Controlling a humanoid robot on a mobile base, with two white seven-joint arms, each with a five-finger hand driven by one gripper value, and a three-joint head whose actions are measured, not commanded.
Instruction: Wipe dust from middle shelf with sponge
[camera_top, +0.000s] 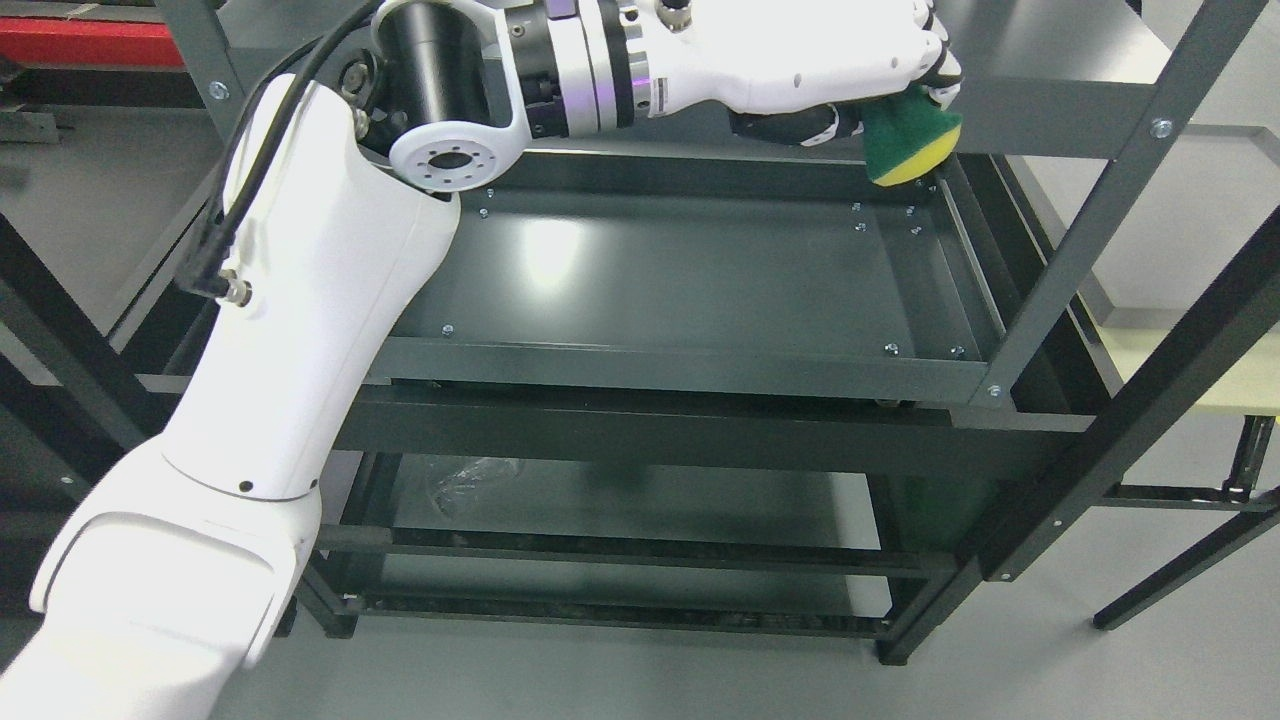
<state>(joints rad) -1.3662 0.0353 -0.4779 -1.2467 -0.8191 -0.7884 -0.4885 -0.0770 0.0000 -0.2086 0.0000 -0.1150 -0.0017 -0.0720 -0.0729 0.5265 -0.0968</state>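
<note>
Pressure matters here: the left hand (850, 70), fingers curled around the green-and-yellow sponge (910, 140), holds it at the far right corner of the dark grey metal middle shelf (700, 290). Whether it touches is unclear. Best press it flat, then sweep leftward in overlapping passes.

- The left hand (850, 70) runs off the top edge, so its knuckles are cut off.
- Its fingers cover the sponge's (912, 140) upper part.
- The arm hides the middle shelf's (700, 290) near-left corner.
- A crumpled clear thing (470, 480) on the lower shelf is too dim to identify.
</note>
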